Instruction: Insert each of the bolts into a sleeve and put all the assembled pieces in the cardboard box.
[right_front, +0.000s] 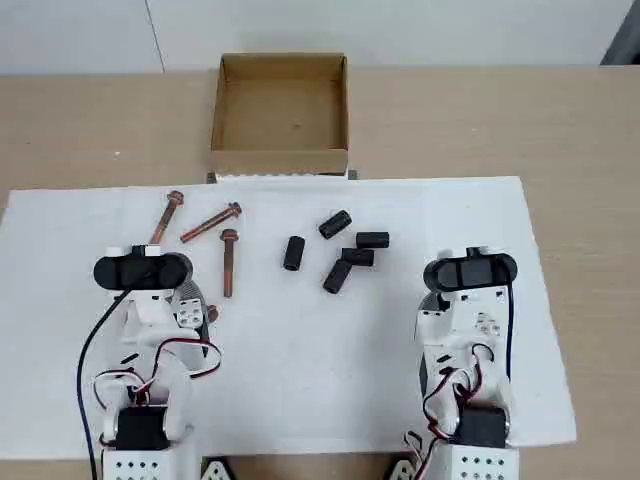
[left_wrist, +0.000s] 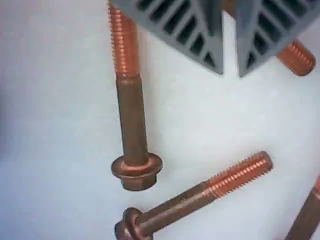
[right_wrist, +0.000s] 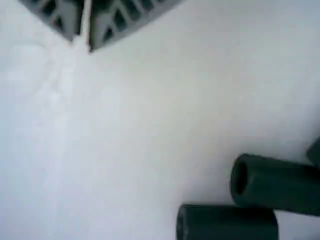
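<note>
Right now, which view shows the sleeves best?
The high view: all five sleeves lie whole on the white sheet. The right wrist view has two up close, cut off at its edge, plus a sliver of a third. The left wrist view looks at bolts.

I've got the bolts (right_front: 228, 262) lying on the left part of the sheet (right_front: 330, 380), with the sleeves (right_front: 337, 275) clustered to their right, near centre. The cardboard box (right_front: 280, 160) sits on the table (right_front: 580, 130), just behind the sheet's far edge.

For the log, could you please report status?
Left pincer, right pincer shut, empty. Bolts, sleeves loose on paper, none joined, none in cardboard box. Nothing blocking.
</note>
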